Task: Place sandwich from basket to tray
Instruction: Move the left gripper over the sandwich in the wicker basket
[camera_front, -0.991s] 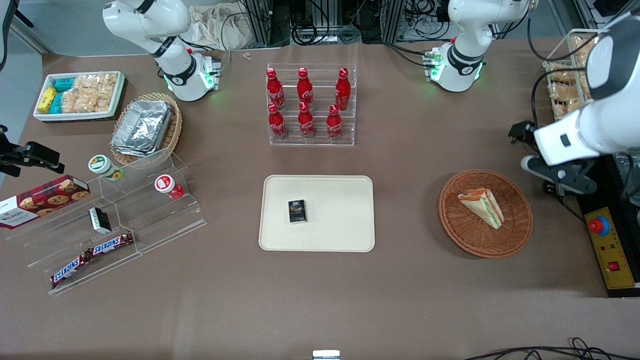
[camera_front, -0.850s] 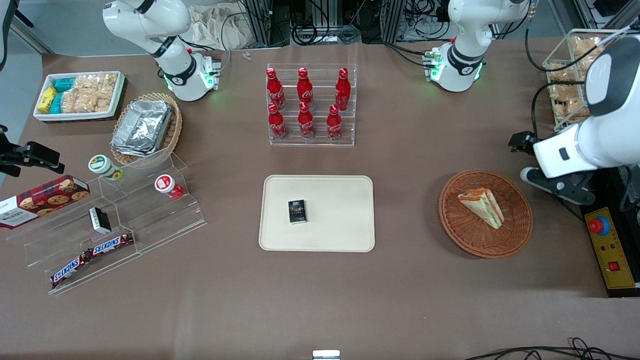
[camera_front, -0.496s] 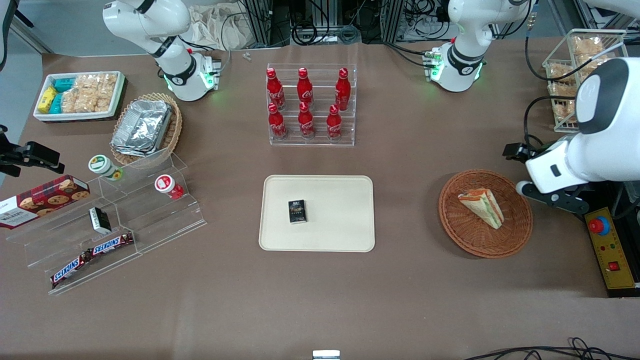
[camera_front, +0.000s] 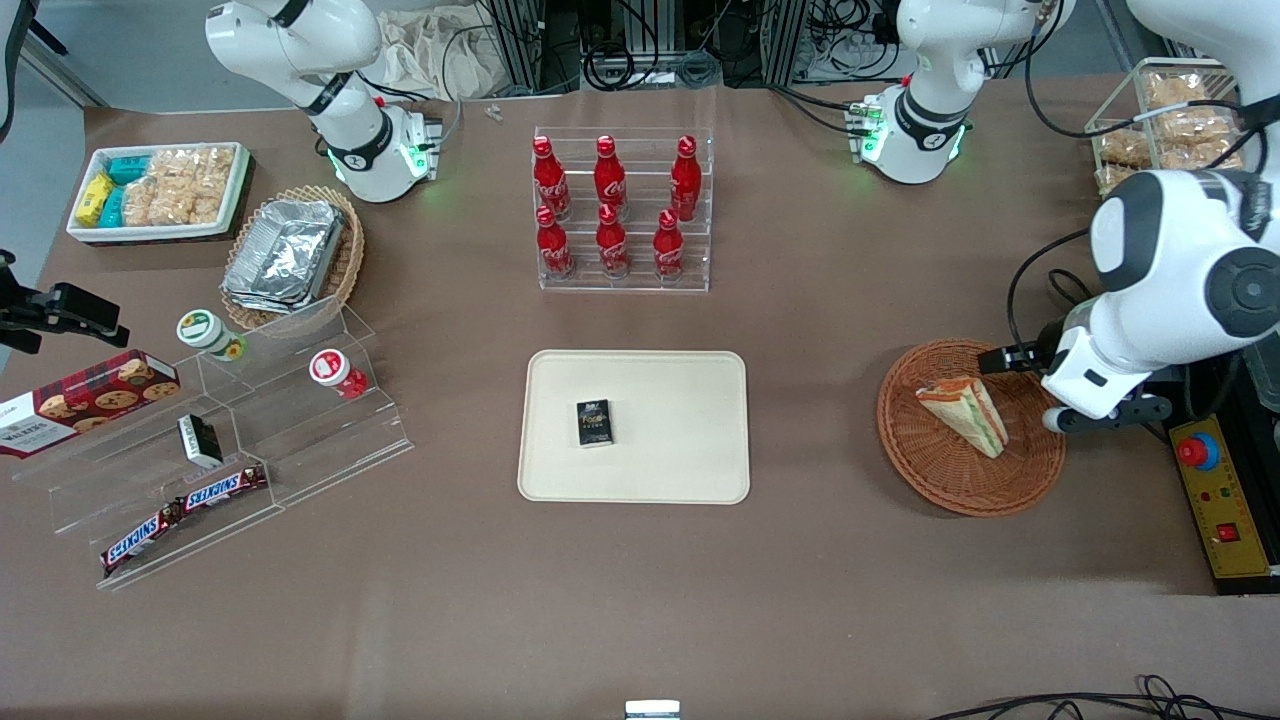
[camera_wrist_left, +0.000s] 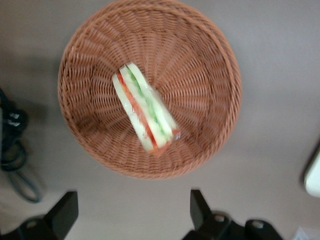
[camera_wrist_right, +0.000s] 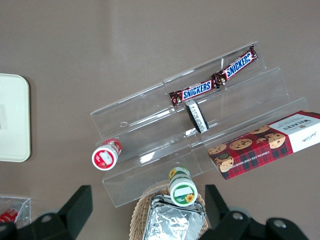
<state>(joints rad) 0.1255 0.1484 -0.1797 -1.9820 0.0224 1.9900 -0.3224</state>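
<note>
The sandwich (camera_front: 965, 412) (camera_wrist_left: 145, 114), a wrapped wedge with orange and green stripes, lies in the round reddish-brown wicker basket (camera_front: 930, 470) (camera_wrist_left: 200, 60). My left gripper (camera_front: 1040, 392) (camera_wrist_left: 132, 214) hovers at the basket's rim on the working arm's side, well above it. It is open wide with nothing between its black fingers (camera_wrist_left: 64, 215); bare table shows under the gap. The beige tray (camera_front: 680, 400) (camera_wrist_right: 12, 120) sits mid-table toward the parked arm, with a small black box (camera_front: 594, 422) on it.
A yellow control box with a red button (camera_front: 1215, 500) lies beside the basket at the table's edge. A wire rack of snack packets (camera_front: 1165, 110) stands farther from the camera. A clear rack of red bottles (camera_front: 620, 215) stands farther back than the tray. A dark cable (camera_wrist_left: 15, 165) lies near the basket.
My left arm has swung in from the working arm's end of the table and come lower, bringing the open gripper to well above the basket's rim. The sandwich and basket have not moved.
</note>
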